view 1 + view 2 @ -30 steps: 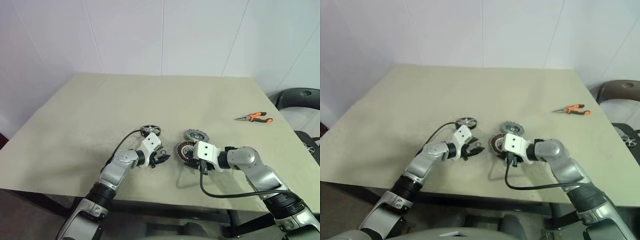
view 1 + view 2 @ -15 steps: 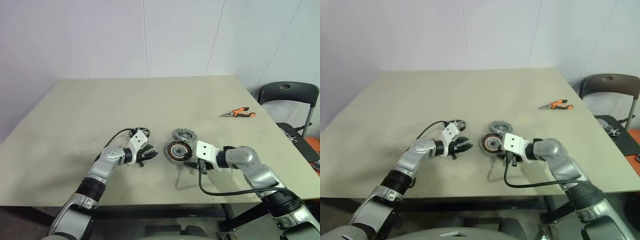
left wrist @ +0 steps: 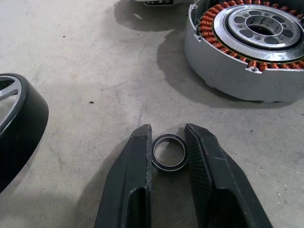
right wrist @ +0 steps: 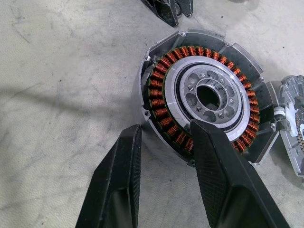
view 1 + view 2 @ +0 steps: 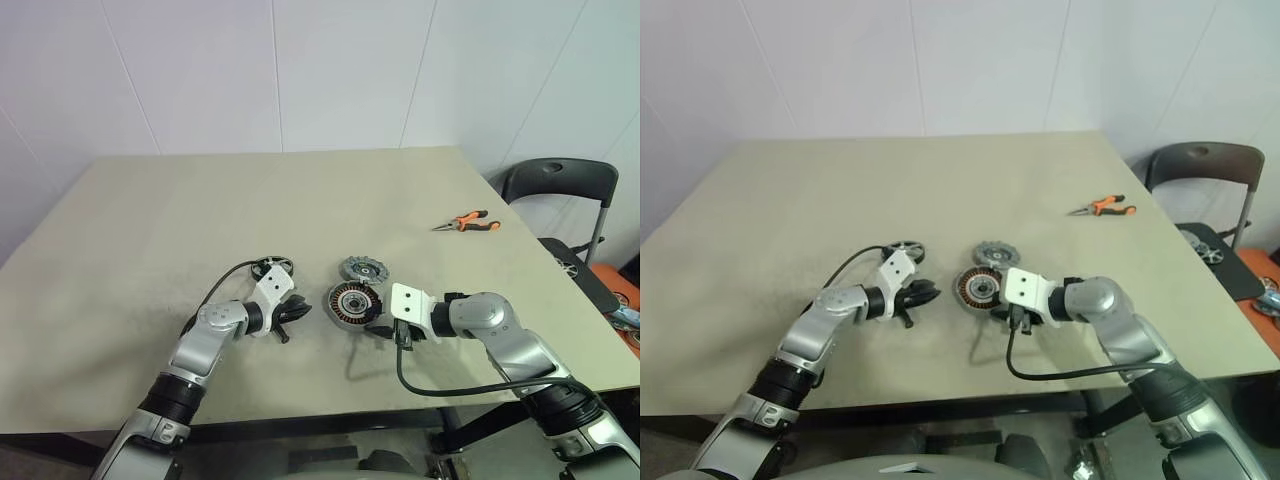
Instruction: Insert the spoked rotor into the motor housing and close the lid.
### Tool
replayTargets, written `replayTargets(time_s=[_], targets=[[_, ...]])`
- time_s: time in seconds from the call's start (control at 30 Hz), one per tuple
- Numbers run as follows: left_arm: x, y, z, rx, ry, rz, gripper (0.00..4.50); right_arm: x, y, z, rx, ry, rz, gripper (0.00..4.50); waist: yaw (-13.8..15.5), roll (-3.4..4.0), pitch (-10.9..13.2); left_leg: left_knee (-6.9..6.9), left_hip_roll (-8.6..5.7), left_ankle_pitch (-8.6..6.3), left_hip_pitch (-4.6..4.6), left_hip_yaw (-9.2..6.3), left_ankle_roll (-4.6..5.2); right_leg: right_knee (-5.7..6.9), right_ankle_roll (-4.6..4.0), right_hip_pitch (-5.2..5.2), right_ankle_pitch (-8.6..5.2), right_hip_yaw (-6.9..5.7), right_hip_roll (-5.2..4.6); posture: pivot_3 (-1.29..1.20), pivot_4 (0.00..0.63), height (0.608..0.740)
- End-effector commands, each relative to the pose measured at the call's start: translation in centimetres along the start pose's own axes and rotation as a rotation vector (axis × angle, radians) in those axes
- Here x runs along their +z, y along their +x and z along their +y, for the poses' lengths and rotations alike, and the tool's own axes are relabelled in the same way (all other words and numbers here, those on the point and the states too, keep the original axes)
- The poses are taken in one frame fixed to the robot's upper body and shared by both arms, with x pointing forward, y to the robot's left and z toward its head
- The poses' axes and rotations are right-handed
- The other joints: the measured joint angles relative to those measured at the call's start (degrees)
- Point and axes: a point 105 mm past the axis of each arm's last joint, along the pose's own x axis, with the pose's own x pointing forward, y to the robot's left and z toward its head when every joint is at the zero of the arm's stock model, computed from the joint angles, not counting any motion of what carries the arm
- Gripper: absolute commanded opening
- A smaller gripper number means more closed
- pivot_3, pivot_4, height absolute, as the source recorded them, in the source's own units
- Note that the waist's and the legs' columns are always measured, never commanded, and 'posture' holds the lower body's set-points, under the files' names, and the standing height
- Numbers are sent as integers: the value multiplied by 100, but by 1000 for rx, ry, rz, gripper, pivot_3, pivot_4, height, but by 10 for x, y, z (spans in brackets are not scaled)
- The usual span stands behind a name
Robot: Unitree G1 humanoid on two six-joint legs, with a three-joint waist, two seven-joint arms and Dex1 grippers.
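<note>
- The motor housing (image 5: 353, 302) sits on the table (image 5: 150, 220), nearer the front edge than the back and a little right of the middle; its ring of copper windings and silver hub face up.
- The right gripper (image 4: 164, 142) straddles the housing's wall, one finger outside on the table side and the other over the windings. The jaws stand partly apart, and I cannot tell whether they press on the wall or merely sit around it.
- The lid (image 5: 364, 268) lies flat just behind the housing, toward the back edge, close to it.
- The spoked rotor (image 5: 272, 268) lies to the left of the lid, with the left arm's black cable passing beside it; in the left wrist view its dark rim shows at the side.
- The left gripper (image 3: 168, 142) is low over the table, left of the housing and in front of the rotor. Its two fingers sit either side of a small metal ring (image 3: 168, 152) lying flat on the table, narrowly spaced and touching or nearly touching the ring's edges.
- Orange-handled pliers (image 5: 463, 221) lie well apart, near the right edge.
</note>
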Motion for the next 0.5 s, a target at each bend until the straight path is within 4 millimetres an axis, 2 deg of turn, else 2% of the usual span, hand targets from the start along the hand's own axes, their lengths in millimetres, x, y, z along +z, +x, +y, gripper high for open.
replayTargets(time_s=[0.03, 0.2, 0.3, 0.5], targets=[[-5, 12, 13, 20, -38, 21, 696, -15, 5, 2, 1, 41, 60, 1678, 19, -2, 3, 0, 0, 0, -3, 1, 0, 0, -2, -4, 6, 0, -1, 0, 0, 740], [-12, 24, 38, 66, -49, 33, 696, -13, 6, -1, -9, 35, 52, 1678, 27, -3, 35, 0, 0, 0, -25, 2, 0, -3, 6, -24, 51, -23, -11, 0, 0, 740], [-17, 24, 30, 74, -41, -19, 696, -7, 6, -7, -41, 23, 19, 1678, -3, 18, 55, -12, 1, 0, -27, 2, 0, -16, 3, -26, 57, -36, -17, 0, 0, 740], [4, 14, 33, 84, -75, -141, 696, 1, 6, -7, -42, 20, -19, 1678, 3, 20, 64, -10, 4, 0, -28, 4, 0, -16, 31, -44, 99, -78, -46, 0, 0, 740]])
